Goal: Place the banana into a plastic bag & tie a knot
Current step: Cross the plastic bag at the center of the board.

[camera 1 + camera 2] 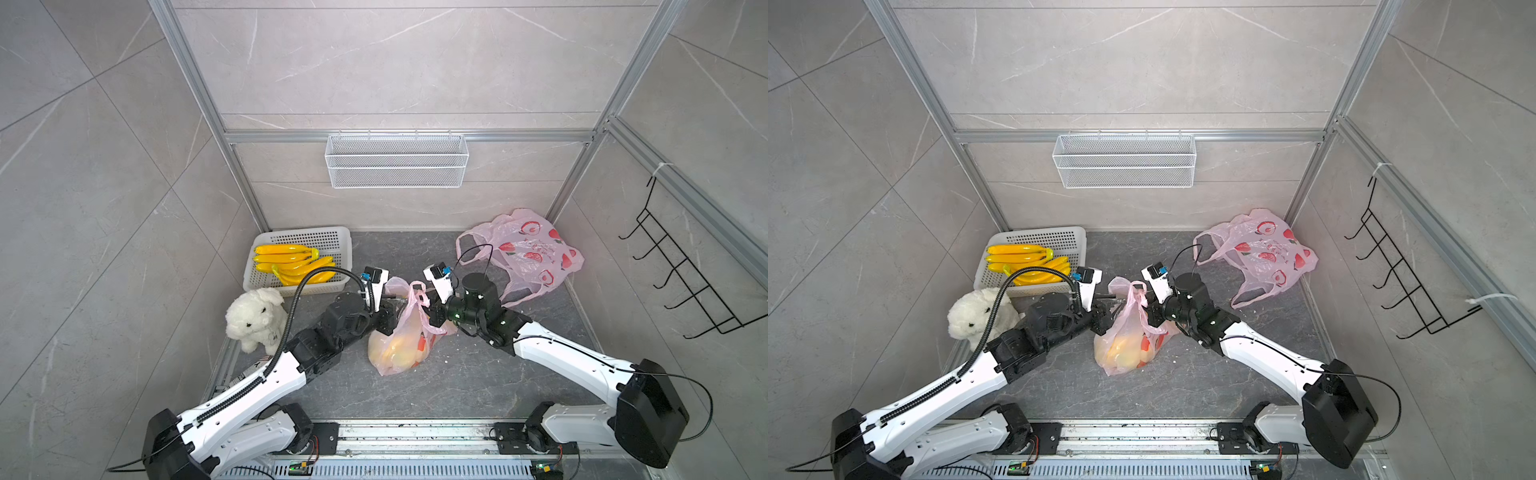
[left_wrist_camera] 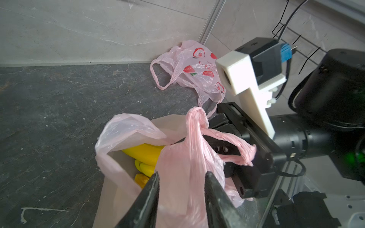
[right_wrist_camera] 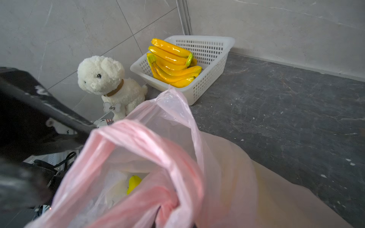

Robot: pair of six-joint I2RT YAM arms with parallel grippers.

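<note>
The pink plastic bag point(image 1: 399, 345) point(image 1: 1125, 349) lies mid-floor between both arms, with a yellow banana point(image 2: 146, 153) point(image 3: 134, 182) showing through its open mouth. My left gripper point(image 1: 390, 311) point(image 2: 181, 173) reaches in from the left; its jaws stand apart, with loose bag plastic between the fingers. From the right, my right gripper point(image 1: 430, 309) point(image 2: 251, 158) is shut on a twisted bag handle point(image 2: 227, 138). That handle crosses the other raised handle point(image 2: 197, 120). In the right wrist view, pink plastic hides the right fingertips.
A white basket point(image 1: 340, 241) of spare bananas point(image 1: 291, 262) sits at the back left, a white plush dog point(image 1: 255, 316) in front of it. A second strawberry-print bag point(image 1: 528, 253) lies back right. A wire basket point(image 1: 397, 162) and a black hook rack point(image 1: 685, 282) hang on the walls.
</note>
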